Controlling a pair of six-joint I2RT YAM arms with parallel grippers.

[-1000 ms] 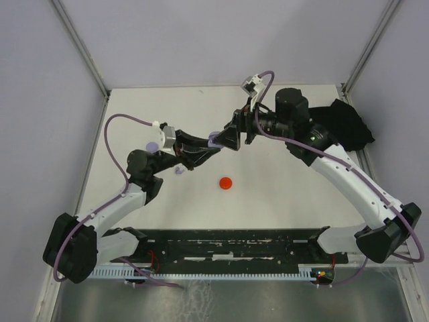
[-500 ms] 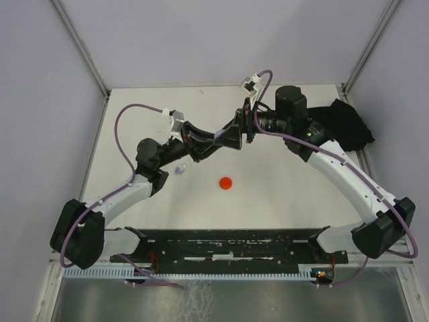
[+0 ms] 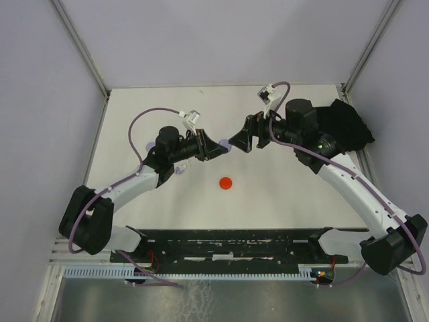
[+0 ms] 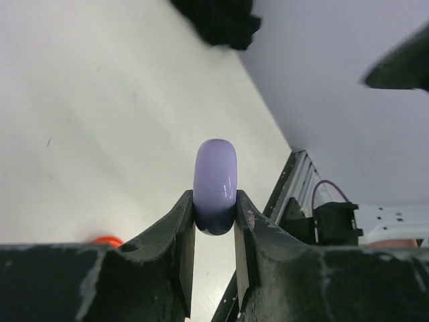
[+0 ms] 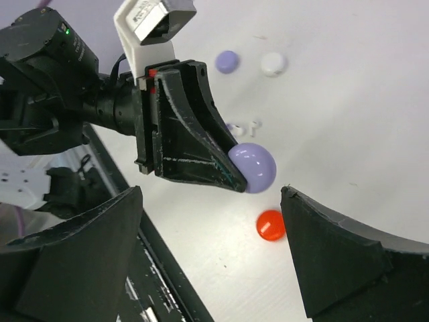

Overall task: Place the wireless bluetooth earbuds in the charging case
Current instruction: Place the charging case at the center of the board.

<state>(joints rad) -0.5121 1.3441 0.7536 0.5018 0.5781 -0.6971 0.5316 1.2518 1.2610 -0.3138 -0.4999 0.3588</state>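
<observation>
My left gripper (image 4: 214,213) is shut on a lilac round charging case (image 4: 215,181), held on edge above the table. The top view shows this case (image 3: 226,147) between the two arms, at the tip of my left gripper (image 3: 220,149). My right gripper (image 3: 236,143) faces it from the right, open and empty. In the right wrist view the case (image 5: 253,168) hangs in front of my open right gripper (image 5: 211,194), touching neither finger. Two tiny whitish-clear earbuds (image 5: 242,127) lie on the table beyond it. A small lilac piece (image 3: 177,170) lies by the left arm.
A red round case (image 3: 226,182) lies on the white table below the grippers. A lilac disc (image 5: 227,62) and a white disc (image 5: 273,63) lie farther left. Black cloth (image 3: 345,127) is heaped at the back right corner. A black rail (image 3: 228,245) runs along the near edge.
My left gripper has swung right and turned with the lilac case in it. My right gripper has drawn back to the right, off the case, and stands apart from it.
</observation>
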